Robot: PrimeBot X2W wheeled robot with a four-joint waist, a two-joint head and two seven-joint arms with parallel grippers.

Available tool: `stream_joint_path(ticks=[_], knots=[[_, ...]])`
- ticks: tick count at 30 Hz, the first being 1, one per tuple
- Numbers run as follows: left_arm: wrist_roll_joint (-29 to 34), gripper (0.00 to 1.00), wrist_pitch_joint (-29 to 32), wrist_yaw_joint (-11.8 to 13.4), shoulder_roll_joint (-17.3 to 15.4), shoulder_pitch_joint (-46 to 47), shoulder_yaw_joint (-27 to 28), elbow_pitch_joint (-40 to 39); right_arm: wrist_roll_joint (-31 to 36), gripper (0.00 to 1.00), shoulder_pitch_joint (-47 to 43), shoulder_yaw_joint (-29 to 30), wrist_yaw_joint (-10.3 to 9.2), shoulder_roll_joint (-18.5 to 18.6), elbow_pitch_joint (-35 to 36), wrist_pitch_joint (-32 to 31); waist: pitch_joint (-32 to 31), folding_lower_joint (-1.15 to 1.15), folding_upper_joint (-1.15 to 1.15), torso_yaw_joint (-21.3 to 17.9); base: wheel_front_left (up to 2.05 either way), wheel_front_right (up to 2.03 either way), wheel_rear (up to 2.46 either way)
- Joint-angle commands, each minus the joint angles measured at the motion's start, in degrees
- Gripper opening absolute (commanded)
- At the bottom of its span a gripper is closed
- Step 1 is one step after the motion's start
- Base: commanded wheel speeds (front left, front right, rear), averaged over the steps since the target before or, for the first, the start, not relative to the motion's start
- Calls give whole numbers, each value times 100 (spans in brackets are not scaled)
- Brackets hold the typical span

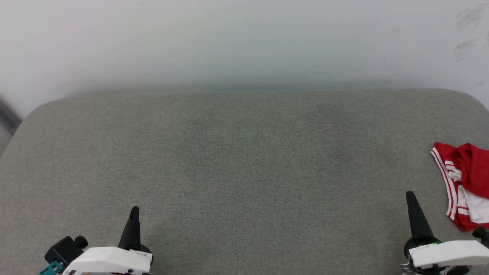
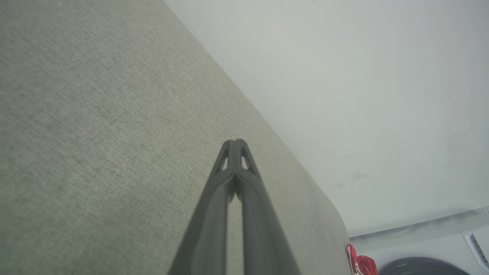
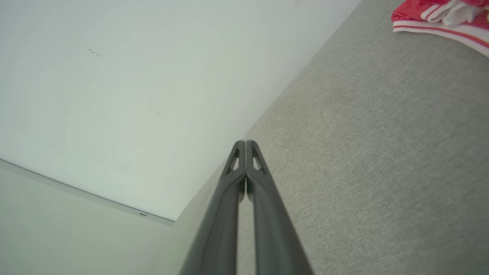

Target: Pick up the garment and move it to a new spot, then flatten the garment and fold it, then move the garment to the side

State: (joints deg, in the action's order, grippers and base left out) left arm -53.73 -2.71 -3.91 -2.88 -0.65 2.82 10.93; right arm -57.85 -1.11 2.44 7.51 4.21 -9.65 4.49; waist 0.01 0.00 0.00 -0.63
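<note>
1 garment, 2 closed grippers, left gripper, right gripper

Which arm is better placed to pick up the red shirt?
Right. The garment lies crumpled at the right edge of the grey surface, close beside the right gripper. The left gripper sits far across on the other side. Both are shut.

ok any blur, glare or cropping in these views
Head view: soft even light, no glare; the garment is cropped by the right edge. Left wrist view: the left gripper is slightly soft up close. Right wrist view: the right gripper likewise; the garment looks paler, pinkish.
</note>
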Motion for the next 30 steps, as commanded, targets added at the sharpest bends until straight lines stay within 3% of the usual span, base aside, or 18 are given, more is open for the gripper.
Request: stream_joint_path(ticks=[1, 30], knots=[[-195, 0, 43, -36, -3, 154, 45, -30, -193, 0, 181, 15, -2, 51, 25, -41, 0, 0, 0, 2, 0, 0, 0], [-1986, 0, 482, -204, -1, 434, 216, 140, -1874, 0, 461, 106, -2, 44, -199, -480, 7, 0, 0, 27, 0, 0, 0]])
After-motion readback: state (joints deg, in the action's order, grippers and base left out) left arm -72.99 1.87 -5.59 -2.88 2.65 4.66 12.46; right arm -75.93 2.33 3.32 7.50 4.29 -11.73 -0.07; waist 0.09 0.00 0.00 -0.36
